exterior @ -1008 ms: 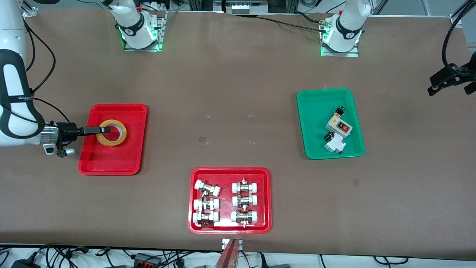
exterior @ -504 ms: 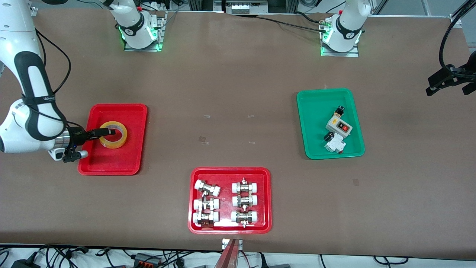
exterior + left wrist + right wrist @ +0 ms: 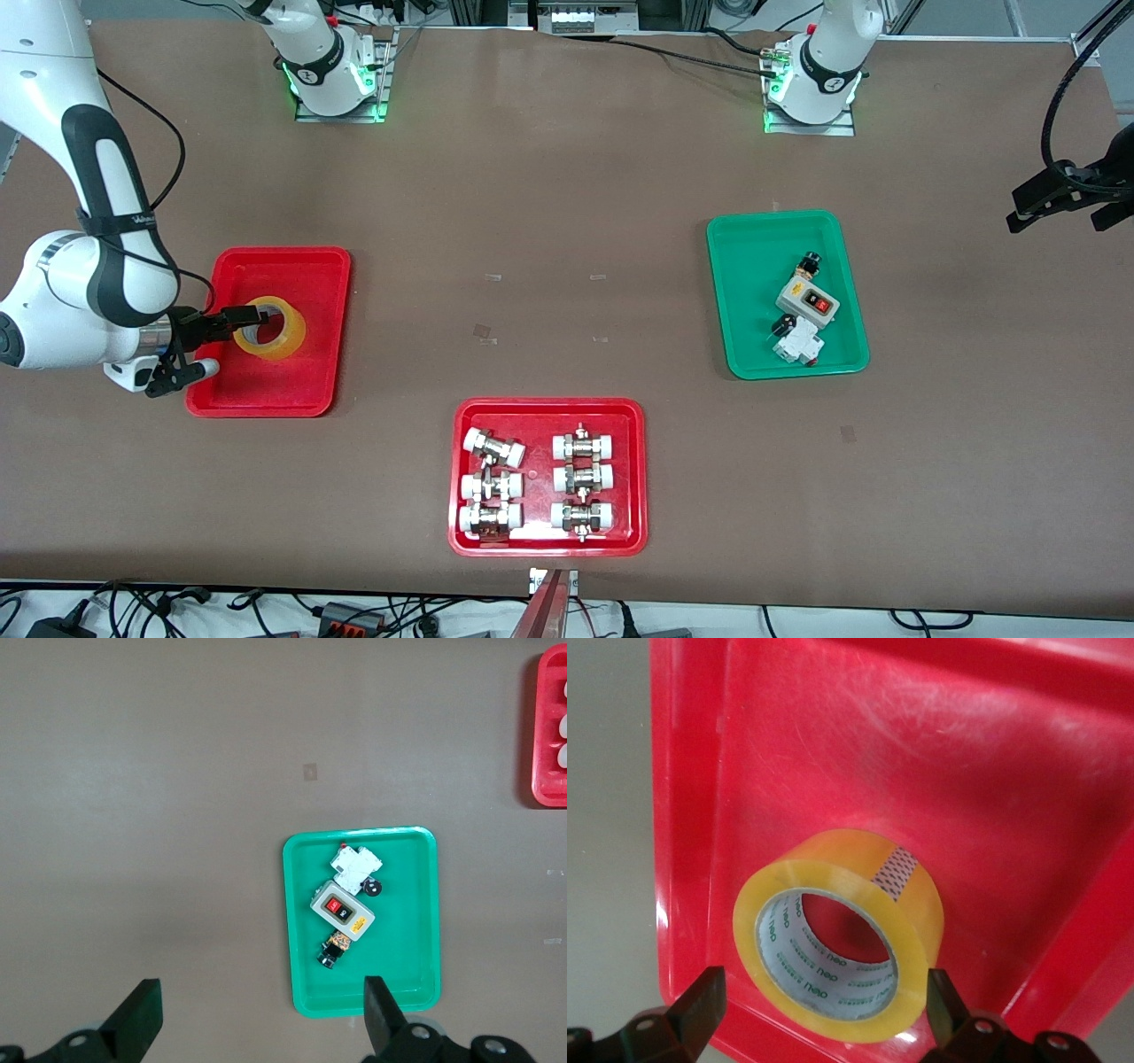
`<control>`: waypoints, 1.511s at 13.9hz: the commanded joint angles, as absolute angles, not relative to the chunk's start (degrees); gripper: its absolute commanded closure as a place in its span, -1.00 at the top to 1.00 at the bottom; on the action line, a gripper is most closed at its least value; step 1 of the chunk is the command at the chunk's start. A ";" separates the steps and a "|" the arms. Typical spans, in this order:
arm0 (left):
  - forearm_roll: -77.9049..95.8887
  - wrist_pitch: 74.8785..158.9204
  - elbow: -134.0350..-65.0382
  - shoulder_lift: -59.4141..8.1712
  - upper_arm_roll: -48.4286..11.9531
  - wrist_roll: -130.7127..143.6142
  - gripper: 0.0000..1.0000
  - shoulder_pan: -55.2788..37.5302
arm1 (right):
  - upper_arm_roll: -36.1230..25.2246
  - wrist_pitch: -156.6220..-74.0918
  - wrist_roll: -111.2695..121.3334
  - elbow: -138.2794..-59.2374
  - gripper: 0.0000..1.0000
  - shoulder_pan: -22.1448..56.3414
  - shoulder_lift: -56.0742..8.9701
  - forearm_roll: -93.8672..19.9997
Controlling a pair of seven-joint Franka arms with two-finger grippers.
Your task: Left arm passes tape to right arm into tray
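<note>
The yellow tape [image 3: 276, 335] lies in the plain red tray [image 3: 292, 385] at the right arm's end of the table, with its core facing my right gripper. My right gripper [image 3: 251, 316] is low over the tray, open, one finger on each side of the roll. In the right wrist view the tape [image 3: 917, 904] fills the gap between the fingers of that gripper [image 3: 819, 992], on the tray floor [image 3: 833, 744]. My left gripper [image 3: 1059, 206] is open and empty, high up by the table's edge at the left arm's end; the left wrist view shows it [image 3: 257, 1014] wide open.
A green tray [image 3: 753, 266] with a switch box and small parts lies toward the left arm's end; it also shows in the left wrist view [image 3: 407, 904]. A red tray with white-capped metal fittings [image 3: 549, 415] sits nearest the front camera, mid-table.
The right arm has swung in over the table and its wrist has turned. The tape has shifted slightly nearer the front camera in the tray and now looks tipped. The left arm has barely moved.
</note>
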State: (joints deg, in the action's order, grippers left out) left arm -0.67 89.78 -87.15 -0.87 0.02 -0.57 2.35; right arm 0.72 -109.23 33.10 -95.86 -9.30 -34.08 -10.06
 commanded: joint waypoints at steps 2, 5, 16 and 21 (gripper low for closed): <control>0.44 88.86 -85.25 -1.76 0.00 -1.67 1.00 2.72 | 0.62 -109.34 31.82 -94.05 1.00 -7.12 -29.28 -6.42; 0.44 88.86 -85.17 -1.67 0.00 -1.49 1.00 2.37 | 0.62 -107.33 23.24 -92.29 1.00 -5.55 -24.63 -5.72; -0.44 89.03 -85.25 -1.76 0.00 -1.84 1.00 2.90 | 1.14 -81.30 2.73 -68.12 1.00 -2.37 -22.06 2.28; 0.44 89.12 -85.25 -1.76 0.00 -1.76 1.00 2.90 | 0.97 -84.63 -2.20 -68.12 1.00 -2.46 -21.71 2.28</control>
